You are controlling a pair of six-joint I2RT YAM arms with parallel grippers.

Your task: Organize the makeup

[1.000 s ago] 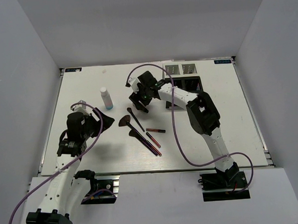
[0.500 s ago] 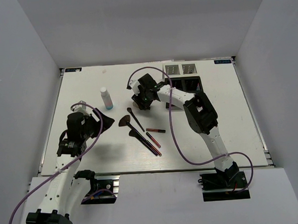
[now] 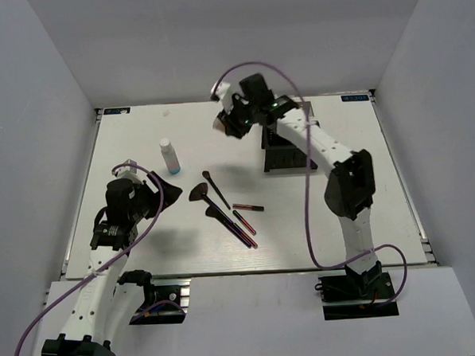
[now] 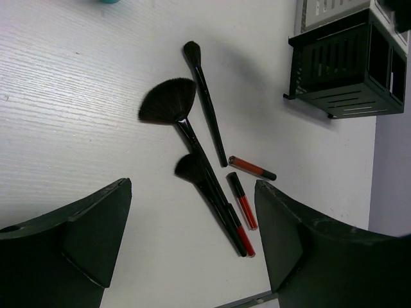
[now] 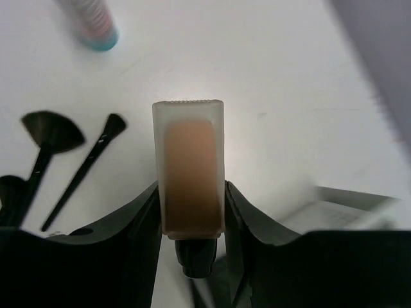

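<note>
right fingers (image 5: 138, 234) clamped on tan foundation bottle (image 5: 190, 173), 12 o'clock of brushes (image 4: 168, 102); left fingers (image 4: 77, 240) spread wide.

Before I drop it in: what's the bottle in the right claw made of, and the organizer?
Foundation bottle: frosted, translucent walls with tan liquid showing hazily through; plastic or glass, cannot tell which. Organizer: matte black with thin slotted walls; probably sheet metal, possibly plastic.

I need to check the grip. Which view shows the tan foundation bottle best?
The right wrist view: the tan foundation bottle fills the centre, pinched between the jaws. The top external view shows only a small tan speck of it; the left wrist view misses it.
</note>
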